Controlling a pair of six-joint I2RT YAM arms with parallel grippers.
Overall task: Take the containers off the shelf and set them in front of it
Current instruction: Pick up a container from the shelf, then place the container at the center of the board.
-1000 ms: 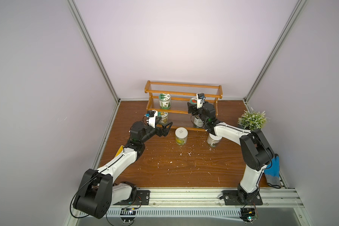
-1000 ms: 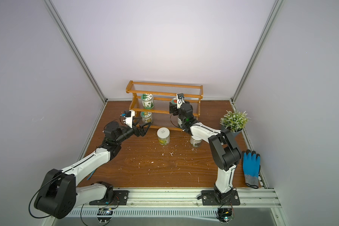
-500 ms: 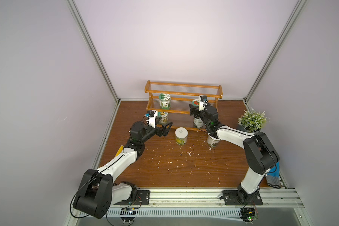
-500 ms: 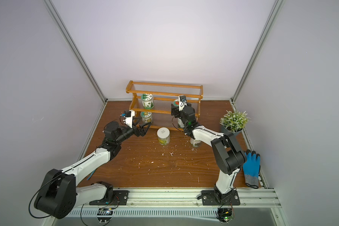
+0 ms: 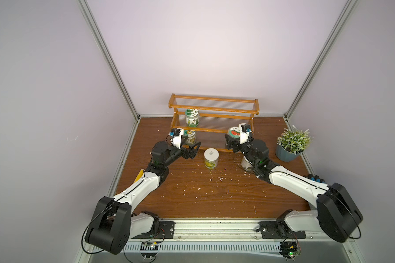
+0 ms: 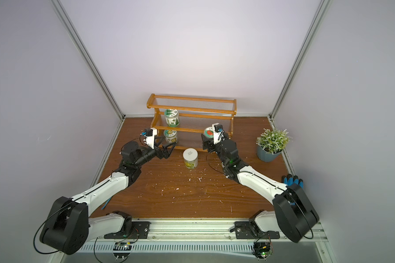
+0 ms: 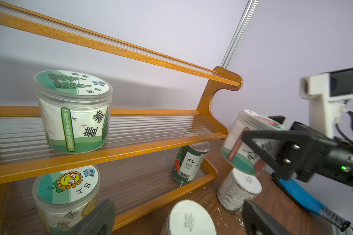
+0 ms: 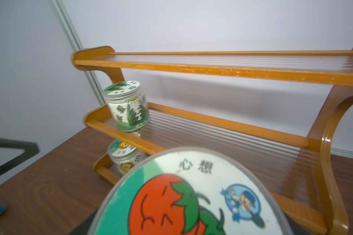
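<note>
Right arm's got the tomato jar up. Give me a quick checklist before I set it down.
1. Right claw grip on tomato jar: ok, clamped.
2. Tomato jar clear of shelf: ok.
3. Table under it free: not ok, grey-labelled jar seems right beneath.
4. Left claw open: ok.
5. Left claw lined up on sunflower jar: not ok, jar lies outside its fingers.

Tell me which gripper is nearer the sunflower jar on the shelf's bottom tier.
Left. The left gripper, open, sits just in front of the sunflower jar; the right gripper is toward the other end of the shelf, shut on the tomato jar.
</note>
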